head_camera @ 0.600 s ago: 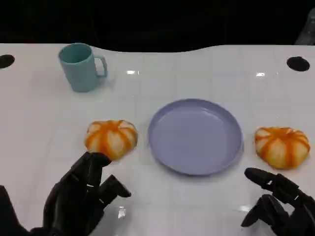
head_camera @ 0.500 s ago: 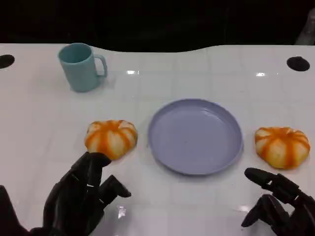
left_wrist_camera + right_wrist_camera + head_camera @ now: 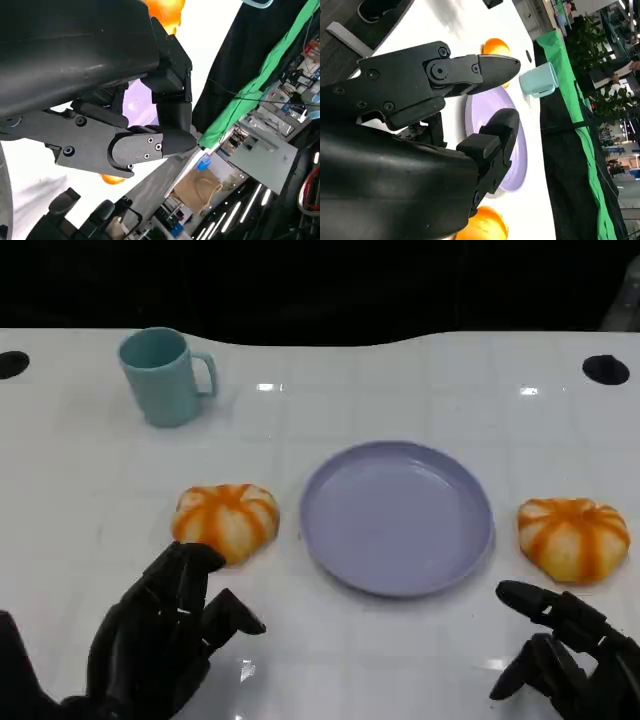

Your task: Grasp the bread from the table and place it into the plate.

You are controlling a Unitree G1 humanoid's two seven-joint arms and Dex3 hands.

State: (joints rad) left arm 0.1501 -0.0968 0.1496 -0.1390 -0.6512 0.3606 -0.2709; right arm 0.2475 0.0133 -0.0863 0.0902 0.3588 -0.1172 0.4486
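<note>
Left hand, head view: fingers apart, holding nothing, fingertips just near of the left bread on the white counter. Right hand likewise spread and empty, near the right bread. Purple plate sits between the two buns; teal mug far left. Judged step: reach for the left bun. Best approach is over the top with fingers wide, closing gently since the bun looks soft, then lifting over the plate rim. Both wrists are cut off at the near edge.

Left wrist view: the hand's shell hides most of the plate; only slivers of orange bread show.

Right wrist view: open fingers cover part of the plate; the bread is cut off at the frame edge.
</note>
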